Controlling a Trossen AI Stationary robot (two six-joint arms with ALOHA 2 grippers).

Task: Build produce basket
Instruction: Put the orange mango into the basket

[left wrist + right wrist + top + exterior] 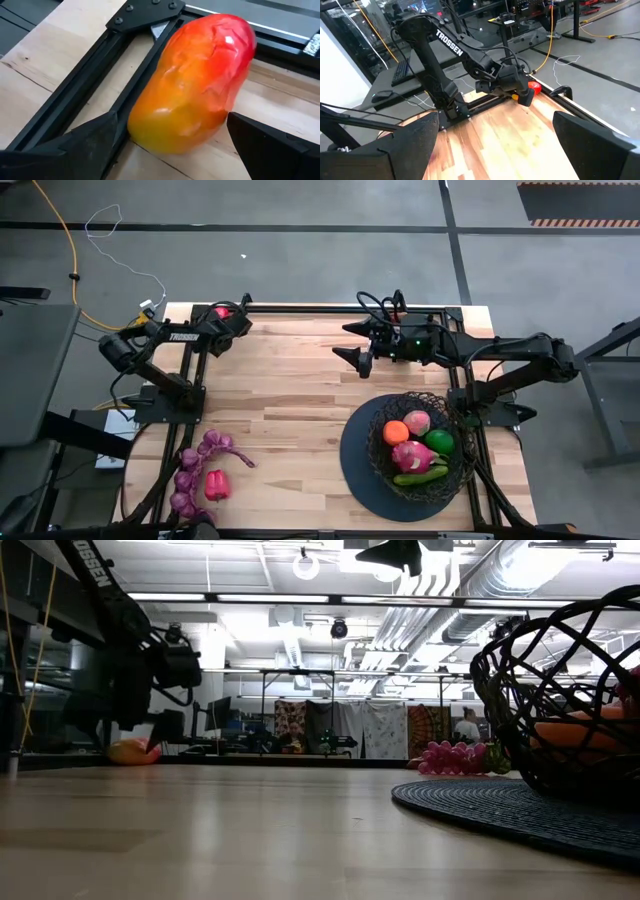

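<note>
A red-and-orange fruit (195,85) lies on its side at the table's far left corner, against a black frame rail (100,95). My left gripper (172,122) is open and slants down over it, one finger on each side of its near end, close but apart. The basket (455,415) stands on its dark disc (355,455) at the near right. It holds an orange, a peach, a green ball, a pink dragon fruit and a cucumber. My right gripper (352,358) hangs open and empty above the table's far middle.
A string of purple onions and a red pepper (216,485) lie on the table at the near left. Black frame rails run along the left and right edges. Bare wood (290,390) stretches between the left corner and the basket.
</note>
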